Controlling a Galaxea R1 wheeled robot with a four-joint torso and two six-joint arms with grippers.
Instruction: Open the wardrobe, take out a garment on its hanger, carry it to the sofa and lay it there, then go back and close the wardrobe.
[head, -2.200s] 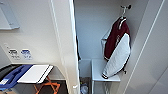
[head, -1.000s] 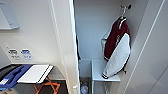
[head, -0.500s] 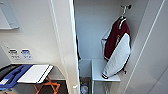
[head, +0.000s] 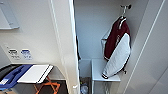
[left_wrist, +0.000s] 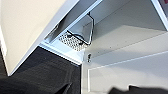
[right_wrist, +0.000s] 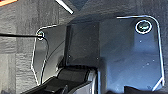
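Wardrobe (head: 100, 30) open, center-right of head frame. Jacket (head: 117, 47) upper right inside, on hanger (head: 122, 18) hooked to rail; white sleeve droops onto inner shelf (head: 98, 68). No arm near jacket. Both grippers' fingers are apart.
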